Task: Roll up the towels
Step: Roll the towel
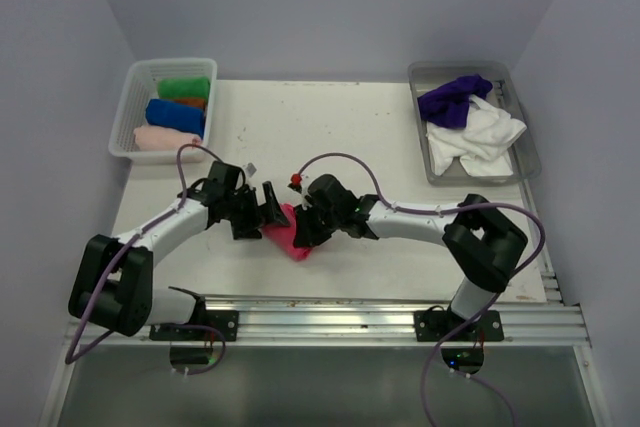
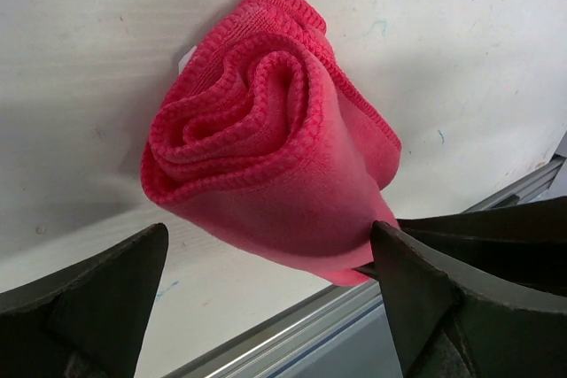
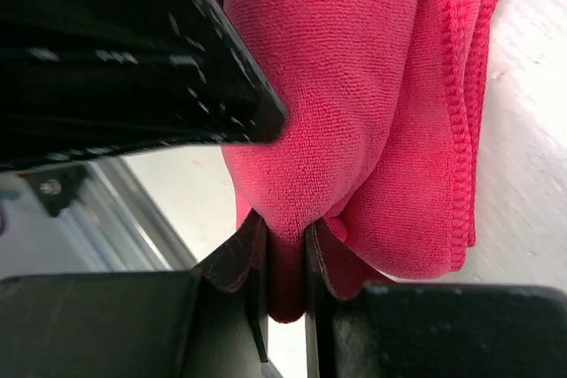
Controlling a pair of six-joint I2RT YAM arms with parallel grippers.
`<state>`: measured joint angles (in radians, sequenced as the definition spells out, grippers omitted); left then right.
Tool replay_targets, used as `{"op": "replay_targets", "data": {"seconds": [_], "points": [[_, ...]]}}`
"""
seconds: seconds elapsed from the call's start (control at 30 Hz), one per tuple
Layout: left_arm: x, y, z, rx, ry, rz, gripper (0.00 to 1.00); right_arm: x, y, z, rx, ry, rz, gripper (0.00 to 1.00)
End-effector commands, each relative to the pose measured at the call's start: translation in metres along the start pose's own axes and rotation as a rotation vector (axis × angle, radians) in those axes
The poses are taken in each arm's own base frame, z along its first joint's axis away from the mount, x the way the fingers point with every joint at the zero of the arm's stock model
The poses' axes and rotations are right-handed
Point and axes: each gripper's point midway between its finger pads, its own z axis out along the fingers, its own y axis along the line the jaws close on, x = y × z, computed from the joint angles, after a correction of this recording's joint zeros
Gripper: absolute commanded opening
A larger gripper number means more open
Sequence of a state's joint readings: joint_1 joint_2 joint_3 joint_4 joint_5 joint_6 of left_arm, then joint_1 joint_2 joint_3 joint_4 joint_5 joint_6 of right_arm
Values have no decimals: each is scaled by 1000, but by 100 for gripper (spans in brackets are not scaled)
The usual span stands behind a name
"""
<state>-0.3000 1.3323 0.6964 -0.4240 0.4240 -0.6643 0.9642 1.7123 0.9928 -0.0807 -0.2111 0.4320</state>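
Centre of the top view: the hot pink towel (image 1: 287, 234) lies loosely rolled on the bench (image 1: 400, 137), crowded by both arms. The left fingers (image 2: 97, 289) are spread wide, released, flanking the roll's spiral end. The right fingers (image 3: 248, 258) are clenched on a fold of it. Upper left, the white basket (image 1: 126, 117) holds the green towel (image 1: 185, 87), orange towel (image 1: 196, 103), blue towel (image 1: 175, 115) and pale pink towel (image 1: 165, 139), all rolled. Upper right, the grey tray (image 1: 522, 162) carries the crumpled purple towel (image 1: 450, 100) and white towel (image 1: 480, 137), well apart from the action

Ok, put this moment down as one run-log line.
hot pink towel: rolled | left gripper: open, by roll | right gripper: shut, pinching towel | purple towel, white towel: unrolled in tray
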Motion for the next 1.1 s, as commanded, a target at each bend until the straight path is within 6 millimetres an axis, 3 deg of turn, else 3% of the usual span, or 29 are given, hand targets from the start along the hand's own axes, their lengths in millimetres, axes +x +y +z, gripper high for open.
{"op": "replay_targets", "data": {"seconds": [0.0, 0.2, 0.27, 0.33, 0.37, 0.43, 0.47, 0.5, 0.57, 0.6, 0.63, 0.67, 0.7, 0.77, 0.8, 0.9, 0.93, 1.07], "points": [[4, -5, 10, 84, 2, -10, 100, -9, 32, -5, -201, 0, 72, 0], [7, -6, 22, 111, -13, -36, 99, -8, 38, -5, -315, 33, 161, 0], [4, 0, 25, 77, -20, -42, 90, -9, 38, -5, -328, 40, 180, 0], [0, -1, 26, 68, -21, -38, 68, -7, 34, -6, -302, 52, 184, 4], [1, 1, 27, 57, -10, -44, 59, -12, 36, -12, -296, 40, 172, 17], [-3, 0, 26, 45, -15, -40, 37, -6, 16, -17, -155, 47, 141, 37], [0, 3, 26, 29, -1, -45, 33, -16, 16, -32, -120, 7, 109, 59], [-3, 1, 24, 27, -6, -35, 27, -12, -2, -38, 7, 0, 77, 65], [0, 3, 22, 12, 5, -35, 27, -26, -10, -55, 115, -63, 26, 72], [-1, 2, 21, 11, 6, -36, 27, -24, -5, -68, 159, -72, -40, 73], [0, 2, 20, 10, 10, -32, 27, -35, -18, -77, 286, -131, -81, 73], [1, 3, 20, 5, 17, -35, 27, -46, -12, -85, 329, -170, -125, 73], [1, 2, 19, 4, 18, -36, 27, -39, 2, -86, 350, -152, -219, 73], [2, 2, 18, 0, 29, -37, 27, -54, 9, -94, 457, -207, -309, 72], [-1, 0, 17, 2, 26, -35, 27, -49, 27, -92, 459, -209, -407, 71], [-2, -3, 13, -4, 28, -36, 27, -47, 49, -78, 505, -209, -568, 70], [-3, -3, 12, -8, 27, -35, 27, -40, 46, -64, 537, -173, -610, 70], [-5, -3, 7, -27, 24, -36, 27, -40, 55, -42, 583, -166, -716, 70]]}}
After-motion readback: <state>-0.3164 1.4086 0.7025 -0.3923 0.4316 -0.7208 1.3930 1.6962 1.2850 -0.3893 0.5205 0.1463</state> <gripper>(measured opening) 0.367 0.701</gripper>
